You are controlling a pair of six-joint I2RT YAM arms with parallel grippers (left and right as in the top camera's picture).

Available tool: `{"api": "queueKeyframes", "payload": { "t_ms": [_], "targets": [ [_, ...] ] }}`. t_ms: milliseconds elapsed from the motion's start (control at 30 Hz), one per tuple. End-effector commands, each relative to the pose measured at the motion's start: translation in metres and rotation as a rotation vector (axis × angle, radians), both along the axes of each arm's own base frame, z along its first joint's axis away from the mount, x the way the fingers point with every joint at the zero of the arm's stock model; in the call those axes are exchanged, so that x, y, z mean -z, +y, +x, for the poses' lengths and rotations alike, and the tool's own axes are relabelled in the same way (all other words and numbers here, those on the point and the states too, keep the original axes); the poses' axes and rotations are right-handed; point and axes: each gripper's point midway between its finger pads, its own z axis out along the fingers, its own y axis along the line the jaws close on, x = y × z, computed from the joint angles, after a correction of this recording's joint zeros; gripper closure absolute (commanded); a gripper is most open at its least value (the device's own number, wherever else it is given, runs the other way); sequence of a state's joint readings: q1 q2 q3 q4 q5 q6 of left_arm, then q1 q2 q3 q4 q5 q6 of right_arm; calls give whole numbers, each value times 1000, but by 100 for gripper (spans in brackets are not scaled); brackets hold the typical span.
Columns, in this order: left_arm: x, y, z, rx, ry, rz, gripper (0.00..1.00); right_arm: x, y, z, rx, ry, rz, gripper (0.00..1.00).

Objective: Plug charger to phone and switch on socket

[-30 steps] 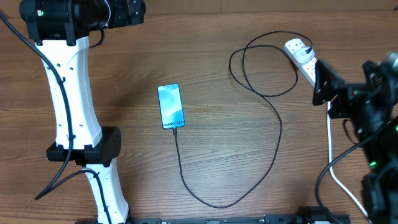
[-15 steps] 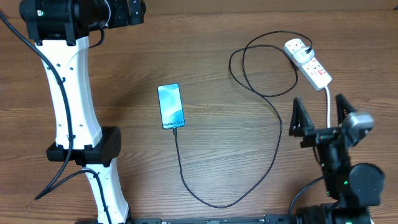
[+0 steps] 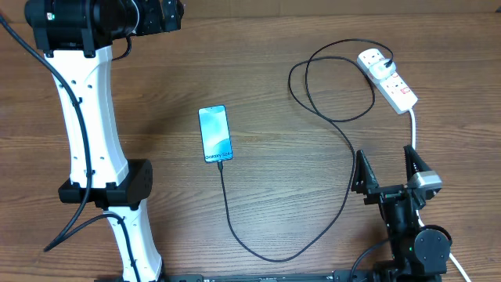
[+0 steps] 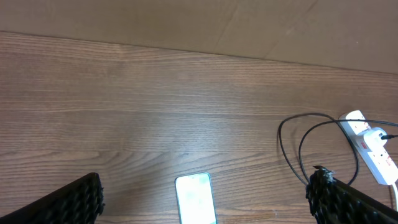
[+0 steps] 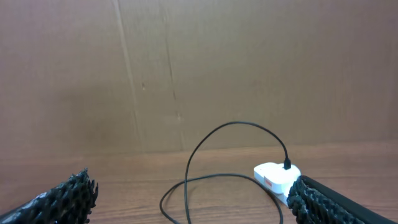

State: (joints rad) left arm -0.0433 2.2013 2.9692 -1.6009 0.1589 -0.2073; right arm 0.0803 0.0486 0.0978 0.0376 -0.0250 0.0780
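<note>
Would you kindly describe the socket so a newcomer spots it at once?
On the table, look to the far right corner. There the socket lies slanted, the black charger plugged into its far end. Unlike that thin cable, it is a white block with red switches.

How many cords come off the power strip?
2. The black charger cable loops from the power strip's far end to the phone; the thick white cord leaves its near end toward the right arm.

Black charger (image 3: 290,78) from lit phone (image 3: 215,134) to white socket (image 3: 387,77)
</note>
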Motion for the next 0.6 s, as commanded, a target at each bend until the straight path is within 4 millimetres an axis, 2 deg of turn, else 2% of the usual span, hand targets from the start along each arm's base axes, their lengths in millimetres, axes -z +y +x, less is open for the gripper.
{"api": "queueKeyframes", "payload": {
  "t_ms": [0,467,567],
  "targets": [
    [-1,4,0,-8,-5,10,0,7,0,-1,4,-8,1,0],
    [-1,4,0,-8,-5,10,0,37,1,4,-2,57,-5,0],
    [-1,4,0,-8,-5,10,0,64,10,4,-53,169,-15,0]
  ]
}}
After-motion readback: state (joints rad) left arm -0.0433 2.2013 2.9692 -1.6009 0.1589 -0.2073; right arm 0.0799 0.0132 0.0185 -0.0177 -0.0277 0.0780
